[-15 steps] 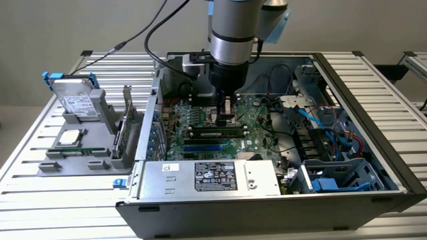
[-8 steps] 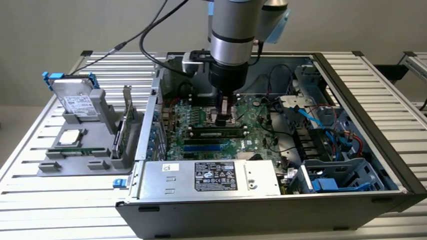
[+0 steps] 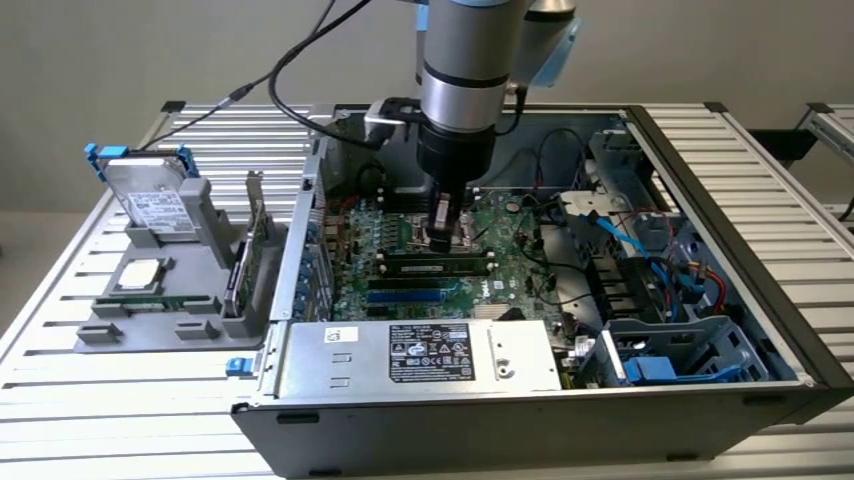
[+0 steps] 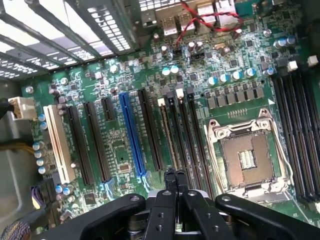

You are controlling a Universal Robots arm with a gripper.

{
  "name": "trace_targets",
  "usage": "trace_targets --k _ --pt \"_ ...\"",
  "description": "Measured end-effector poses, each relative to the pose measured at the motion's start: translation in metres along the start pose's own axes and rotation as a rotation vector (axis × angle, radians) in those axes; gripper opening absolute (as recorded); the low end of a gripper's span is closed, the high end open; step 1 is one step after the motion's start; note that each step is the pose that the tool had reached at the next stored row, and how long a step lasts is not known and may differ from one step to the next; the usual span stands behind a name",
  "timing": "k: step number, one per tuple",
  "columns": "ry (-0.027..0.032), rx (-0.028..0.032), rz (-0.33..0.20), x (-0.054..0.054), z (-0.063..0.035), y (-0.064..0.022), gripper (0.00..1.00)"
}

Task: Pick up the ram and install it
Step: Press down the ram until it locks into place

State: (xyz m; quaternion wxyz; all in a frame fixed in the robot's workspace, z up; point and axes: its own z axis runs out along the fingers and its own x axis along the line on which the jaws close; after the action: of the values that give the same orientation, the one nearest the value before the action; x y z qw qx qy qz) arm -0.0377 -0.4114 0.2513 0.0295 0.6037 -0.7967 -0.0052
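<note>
Ram point(image 3: 434, 266) stands on edge in grey parts holder beside open PC case point(image 3: 747, 215), away from gripper point(image 3: 443, 243). Gripper jaws fully closed, fingertips point(image 4: 169, 176) pressed together, holding nothing visible. Ram judged light, thin, stiff but fragile: grip long edges at middle, avoid chips and contact row. Smooth board likely slips under weak pinch.

Slatted aluminium table point(image 3: 80, 385) carries two things: open PC case point(image 3: 534, 420) lying on its side, taking up the middle through the exterior view's right, and a grey parts holder point(image 3: 147, 325) just beside it on the exterior view's left.
</note>
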Motion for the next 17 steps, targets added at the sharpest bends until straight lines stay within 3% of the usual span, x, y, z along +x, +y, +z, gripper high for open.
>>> trace_targets --k 16,17 --pt "-0.0118 -0.0110 0.269 -0.0001 0.0009 0.0000 0.10" --pt "-0.0142 -0.0131 0.322 -0.0001 0.0011 0.0000 0.10"
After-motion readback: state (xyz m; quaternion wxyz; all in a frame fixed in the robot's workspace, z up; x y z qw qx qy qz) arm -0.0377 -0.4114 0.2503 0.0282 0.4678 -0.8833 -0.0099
